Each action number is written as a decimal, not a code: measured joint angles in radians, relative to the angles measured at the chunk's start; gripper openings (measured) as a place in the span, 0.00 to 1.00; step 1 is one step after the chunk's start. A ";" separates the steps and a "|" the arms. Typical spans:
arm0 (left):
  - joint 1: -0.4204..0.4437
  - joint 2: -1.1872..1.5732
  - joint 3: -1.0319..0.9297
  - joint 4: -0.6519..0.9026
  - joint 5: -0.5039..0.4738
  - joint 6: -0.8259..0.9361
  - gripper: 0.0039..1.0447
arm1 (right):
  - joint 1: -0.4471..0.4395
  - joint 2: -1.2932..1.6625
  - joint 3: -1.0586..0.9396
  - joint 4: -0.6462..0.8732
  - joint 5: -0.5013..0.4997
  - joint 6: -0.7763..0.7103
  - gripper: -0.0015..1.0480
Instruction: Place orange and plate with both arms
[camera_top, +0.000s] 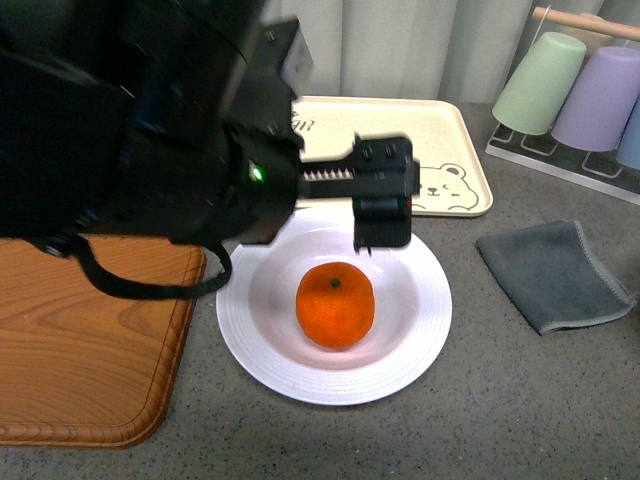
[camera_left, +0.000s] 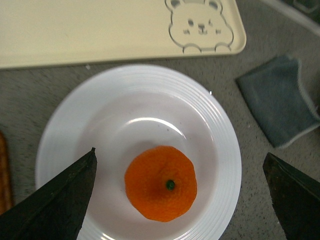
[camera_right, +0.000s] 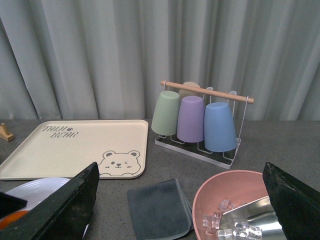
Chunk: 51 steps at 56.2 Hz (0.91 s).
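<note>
At the tabletop's (camera_top: 520, 400) centre, the white ridged-rim plate (camera_top: 425, 335) carries the orange (camera_top: 335, 305), which sits in the plate's well with its green stem dot upward. The left claw (camera_left: 179, 152) hovers over the plate, its black fingers (camera_left: 60, 200) spread wide to either side of the orange, touching nothing and holding nothing. The right claw (camera_right: 180, 165) is likewise spread wide and empty, off to the plate's 3 o'clock side. Front-view layout, taken from the plate:
- a beige bear tray (camera_top: 455, 150) lies at 12 o'clock, just beyond the rim
- a wooden cutting board (camera_top: 90, 350) lies at 9 o'clock
- a folded grey cloth (camera_top: 555, 275) lies at 3 o'clock, apart from the plate
- a wire rack (camera_right: 200, 150) at 2 o'clock bears inverted cups: green (camera_right: 165, 112), purple (camera_right: 190, 119), blue (camera_right: 219, 126)

A pink bowl (camera_right: 212, 192) holding clear cubes shows in the right wrist view, beside the cloth.
</note>
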 joint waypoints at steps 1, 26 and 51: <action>0.006 -0.029 -0.012 0.000 -0.010 0.000 0.94 | 0.000 0.000 0.000 0.000 0.000 0.000 0.91; 0.209 -0.669 -0.458 0.071 -0.190 0.040 0.94 | 0.000 0.000 0.000 0.000 0.000 0.000 0.91; 0.367 -0.830 -0.770 0.597 -0.160 0.357 0.19 | 0.000 0.000 0.000 0.000 0.000 0.000 0.91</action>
